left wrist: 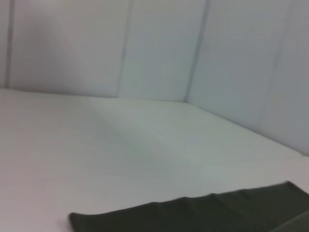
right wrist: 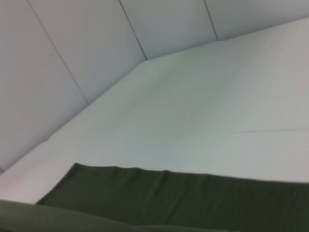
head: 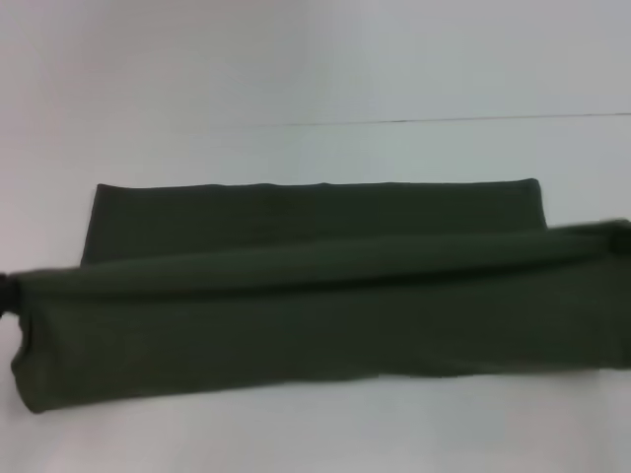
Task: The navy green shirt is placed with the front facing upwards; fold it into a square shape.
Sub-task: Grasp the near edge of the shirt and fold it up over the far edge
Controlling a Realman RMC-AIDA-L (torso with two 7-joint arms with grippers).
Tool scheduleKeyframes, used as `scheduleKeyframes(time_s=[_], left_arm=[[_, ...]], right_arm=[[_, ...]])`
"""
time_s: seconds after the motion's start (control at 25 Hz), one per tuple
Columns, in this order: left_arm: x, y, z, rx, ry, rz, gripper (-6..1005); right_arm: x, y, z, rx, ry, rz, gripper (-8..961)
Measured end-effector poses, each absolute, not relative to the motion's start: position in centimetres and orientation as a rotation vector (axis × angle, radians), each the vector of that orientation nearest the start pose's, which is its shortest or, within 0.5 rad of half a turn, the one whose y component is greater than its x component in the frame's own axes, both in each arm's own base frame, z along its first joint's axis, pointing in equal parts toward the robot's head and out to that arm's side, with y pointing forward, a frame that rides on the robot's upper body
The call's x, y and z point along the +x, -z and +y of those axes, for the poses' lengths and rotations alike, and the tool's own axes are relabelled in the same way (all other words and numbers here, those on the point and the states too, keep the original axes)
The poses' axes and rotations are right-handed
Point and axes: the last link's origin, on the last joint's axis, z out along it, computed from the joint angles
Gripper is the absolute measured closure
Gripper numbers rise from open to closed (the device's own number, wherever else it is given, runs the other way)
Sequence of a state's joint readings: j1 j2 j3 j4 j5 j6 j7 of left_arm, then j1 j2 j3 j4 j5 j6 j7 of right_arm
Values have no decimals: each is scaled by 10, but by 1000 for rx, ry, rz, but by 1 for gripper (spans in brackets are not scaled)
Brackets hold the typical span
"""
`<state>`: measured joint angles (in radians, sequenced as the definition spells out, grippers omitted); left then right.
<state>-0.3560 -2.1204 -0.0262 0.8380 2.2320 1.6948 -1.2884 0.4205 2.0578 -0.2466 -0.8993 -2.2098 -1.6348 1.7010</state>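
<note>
Shirt fabric, the navy green shirt point(head: 315, 286), is spread as a long dark olive band across the white surface point(head: 315, 424), with its plain side showing and no lettering visible in any view. Its near layer is lifted and drawn taut from one side of the head view to the other, its upper edge running as a straight ridge between the two margins, while a flatter strip of the same cloth lies behind it on the surface. This arrangement is judged to belong to a lengthwise fold: the near edge appears to be held up at both ends so that it can be carried over the flat strip, narrowing the garment into a thinner strip.

At the left margin a small dark shape is seen where the ridge ends, taken to be the left pincer point(head: 6, 289); at the right margin a similar dark tip is taken to be the right pincer point(head: 621, 231). From the tension in the cloth, both are judged to be holding it, but the fingers themselves are not shown clearly; they are nearly closed, with the cloth between them. In both wrist views the flat rear strip, a little of the lifted layer and bare surface are shown, with pale wall panels beyond.
</note>
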Motion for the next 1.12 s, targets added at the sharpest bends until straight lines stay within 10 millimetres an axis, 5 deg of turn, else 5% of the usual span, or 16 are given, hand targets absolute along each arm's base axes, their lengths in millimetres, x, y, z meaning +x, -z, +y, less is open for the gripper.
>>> scheduleKeyframes(time_s=[0.48, 1.12], left_arm=[[-346, -56, 333, -2074, 550, -896, 957], [-312, -35, 416, -1996, 314, -845, 952]], right_arm=[[313, -62, 372, -2193, -478, 1055, 908], [295, -51, 424, -2096, -352, 1026, 907]])
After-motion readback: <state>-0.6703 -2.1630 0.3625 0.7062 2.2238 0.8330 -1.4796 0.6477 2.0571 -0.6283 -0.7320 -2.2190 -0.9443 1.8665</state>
